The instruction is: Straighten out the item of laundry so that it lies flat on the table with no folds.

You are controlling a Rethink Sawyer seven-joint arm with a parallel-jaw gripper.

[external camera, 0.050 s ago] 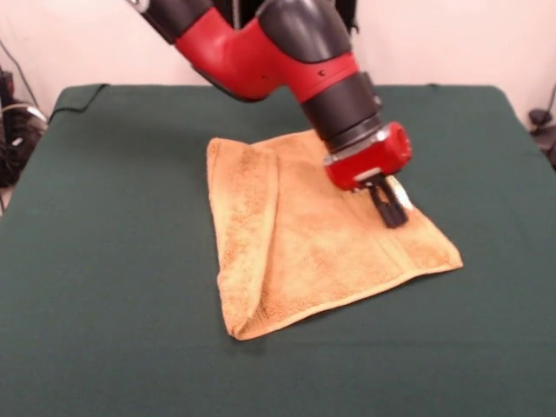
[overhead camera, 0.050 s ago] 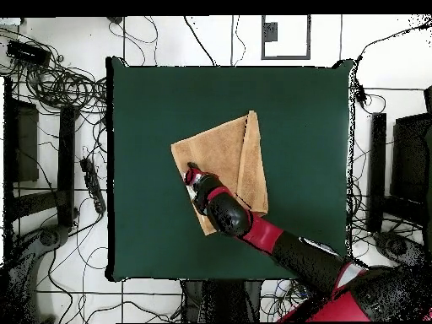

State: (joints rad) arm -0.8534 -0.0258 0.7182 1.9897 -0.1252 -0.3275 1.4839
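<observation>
The item of laundry [external camera, 0.050 s ago: 321, 252], a golden-orange towel, lies near the middle of the dark green table [external camera, 0.050 s ago: 104, 261]. A long strip along its left side [external camera, 0.050 s ago: 248, 234] is folded over onto the rest; the remainder lies mostly flat. My gripper [external camera, 0.050 s ago: 393, 217] points down at the towel's right edge, beside a small white tag [external camera, 0.050 s ago: 400, 188]. Its black fingers stand together, shut, tips at the cloth, and no cloth is lifted. From overhead the towel [overhead camera, 0.050 s ago: 224, 148] shows the fold on its right side [overhead camera, 0.050 s ago: 253, 160], with the gripper [overhead camera, 0.050 s ago: 191, 173] at its left edge on the table [overhead camera, 0.050 s ago: 152, 110].
Green cloth surrounds the towel widely on every side. Off the table, the overhead view shows cables [overhead camera, 0.050 s ago: 59, 84] and dark equipment [overhead camera, 0.050 s ago: 25, 139] on the floor at left and more boxes [overhead camera, 0.050 s ago: 409, 160] at right.
</observation>
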